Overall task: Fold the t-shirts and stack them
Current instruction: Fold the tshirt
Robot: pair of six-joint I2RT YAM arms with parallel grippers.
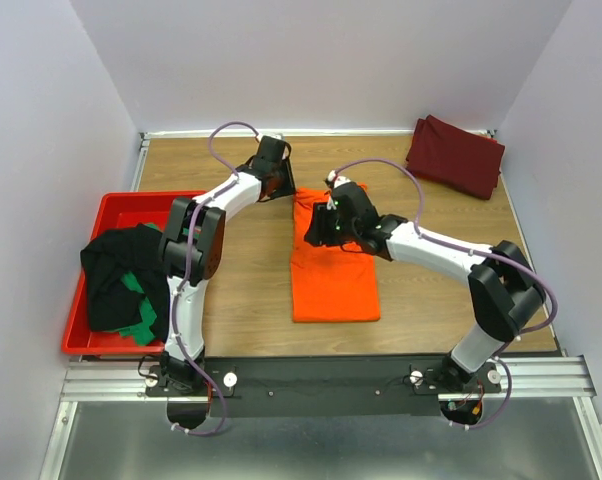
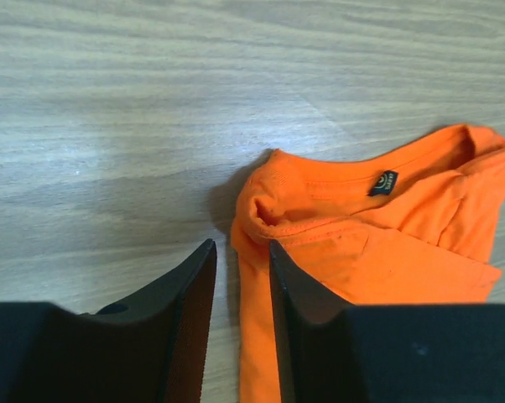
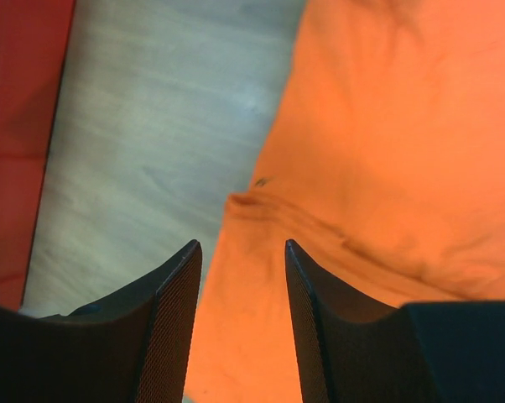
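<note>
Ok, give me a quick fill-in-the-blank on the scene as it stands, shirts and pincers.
1. The folded maroon shirt lies at the far ____ corner of the table.
2. The bin holding the black shirt and the green shirt is coloured ____.
3. The left pincer stands ____, nothing between its jaws, at the collar of the orange shirt.

Missing words: right; red; open

Showed white link shells [image 1: 186,315] between black joint housings [image 1: 195,240], looped lilac cables [image 1: 226,127], and black wedge fingers [image 3: 164,319] with finely ribbed faces.
</note>
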